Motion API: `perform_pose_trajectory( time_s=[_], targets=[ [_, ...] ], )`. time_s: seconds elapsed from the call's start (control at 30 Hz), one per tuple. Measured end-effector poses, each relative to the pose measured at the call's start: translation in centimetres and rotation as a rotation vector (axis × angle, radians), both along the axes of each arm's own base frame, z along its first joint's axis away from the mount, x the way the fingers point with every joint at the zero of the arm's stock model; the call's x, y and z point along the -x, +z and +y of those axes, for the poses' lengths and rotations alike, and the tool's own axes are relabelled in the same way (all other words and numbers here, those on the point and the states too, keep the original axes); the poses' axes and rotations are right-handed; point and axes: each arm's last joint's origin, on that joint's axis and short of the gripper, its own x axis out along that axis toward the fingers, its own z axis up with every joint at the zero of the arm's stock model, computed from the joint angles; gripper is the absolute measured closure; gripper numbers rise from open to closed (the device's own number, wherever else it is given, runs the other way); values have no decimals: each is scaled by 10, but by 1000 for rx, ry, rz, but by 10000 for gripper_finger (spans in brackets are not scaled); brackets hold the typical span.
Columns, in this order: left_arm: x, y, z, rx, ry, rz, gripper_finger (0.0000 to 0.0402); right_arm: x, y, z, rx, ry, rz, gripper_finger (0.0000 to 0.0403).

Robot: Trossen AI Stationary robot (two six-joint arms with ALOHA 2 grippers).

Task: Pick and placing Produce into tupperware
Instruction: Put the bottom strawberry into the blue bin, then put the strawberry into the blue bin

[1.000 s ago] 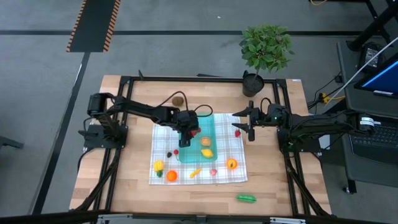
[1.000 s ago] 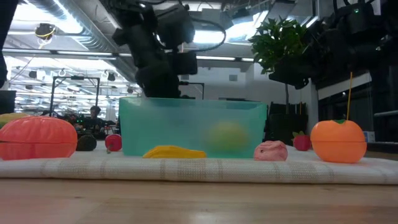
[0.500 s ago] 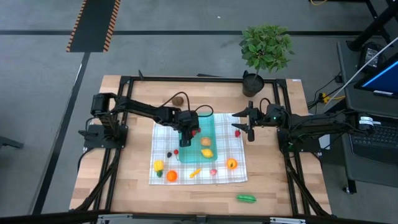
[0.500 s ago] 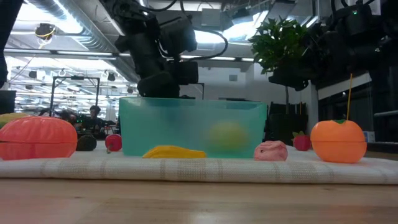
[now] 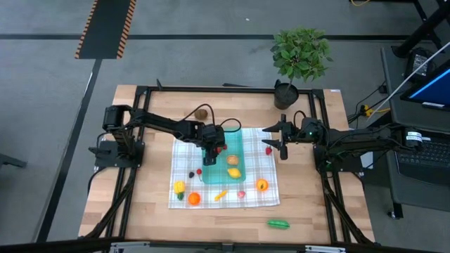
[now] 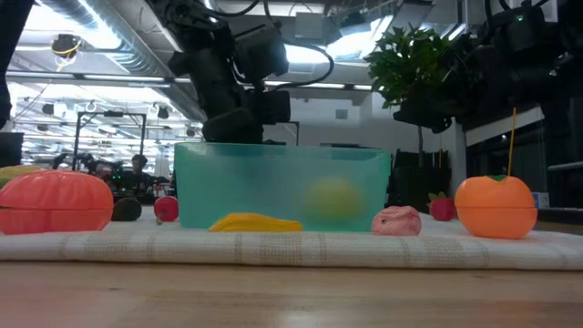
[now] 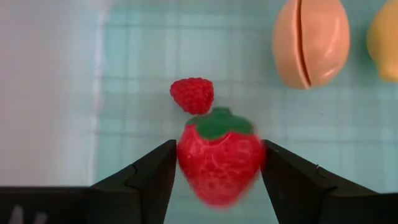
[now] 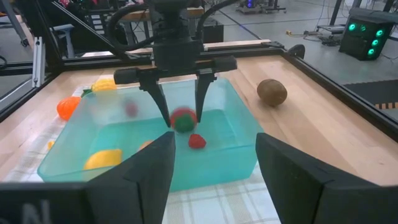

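At the left of the high view, the left arm reaches from the table's point(image 5: 140, 211) left edge toward the middle, its left end effector point(image 5: 211, 152) hanging over the left end of the teal container point(image 5: 235, 140). In its wrist view a red strawberry point(image 7: 219, 163) sits between the two dark fingers point(image 7: 146, 180); whether they clamp it or have let go I cannot tell. Just beyond it a small raspberry point(image 7: 192, 95) lies on the container floor, with a peach half point(image 7: 310, 41) further in. On the checked cloth point(image 5: 186, 158) below the container lie more toy pieces: an orange one point(image 5: 193, 199) at lower left, another orange fruit point(image 5: 261, 185) at lower right. A green pod point(image 5: 278, 224) rests on bare wood lower down. Right of centre, the right end effector point(image 5: 283, 140) hovers beside the container, fingers apart, holding nothing.
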Motion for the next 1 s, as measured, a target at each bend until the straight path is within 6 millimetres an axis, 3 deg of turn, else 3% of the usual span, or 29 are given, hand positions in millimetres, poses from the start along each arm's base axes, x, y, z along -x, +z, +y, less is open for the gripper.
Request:
perform_pose_trajectory(
  time_s=[0.27,0.63,0.77,1.0],
  targets=[
    [2,3,0,-10,-18,3,179,0,0,0,0,0,0,176],
    [21,63,-1,-45,-9,-164,178,1,2,0,1,3,-8,176],
    [33,72,-2,-50,-8,-215,178,1,1,0,-3,3,-6,176],
    [67,71,-5,-52,9,-342,178,1,1,0,-2,3,-2,176]
  ],
)
